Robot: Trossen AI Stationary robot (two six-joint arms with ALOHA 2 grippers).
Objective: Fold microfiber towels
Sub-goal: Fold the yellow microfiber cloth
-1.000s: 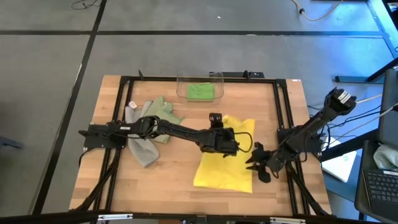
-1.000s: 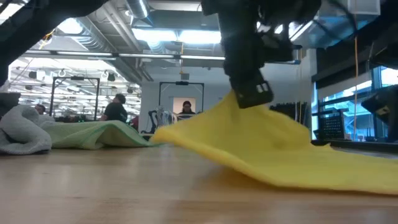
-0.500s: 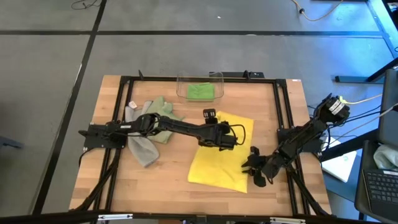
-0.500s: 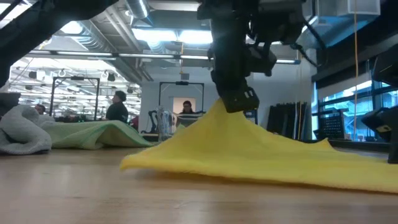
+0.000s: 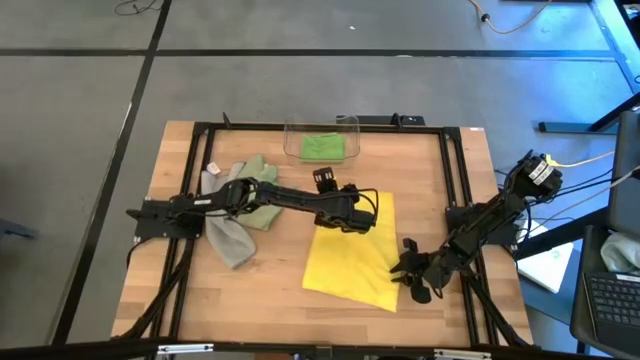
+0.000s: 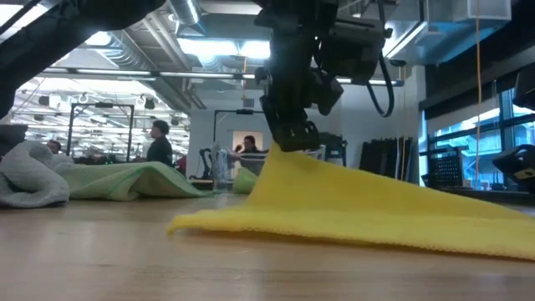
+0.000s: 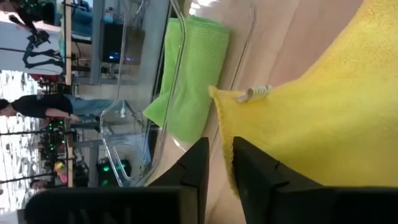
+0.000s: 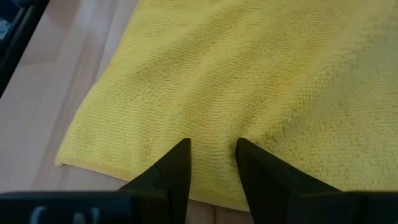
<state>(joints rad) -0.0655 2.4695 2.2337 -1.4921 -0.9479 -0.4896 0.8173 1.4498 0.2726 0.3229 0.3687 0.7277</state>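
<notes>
- My left hand [image 5: 330,196] is letting go of the far edge of the yellow towel [image 5: 352,250], which is still up off the surface [image 5: 270,275]
- My right hand [image 5: 413,277], fingers parted, hovers at the near right corner, seemingly holding nothing
- I should lay that edge down flat, keeping corners aligned

Overhead and table-level cameras share the yellow towel [image 5: 352,255], as do both close wrist views (facing forward).
</notes>
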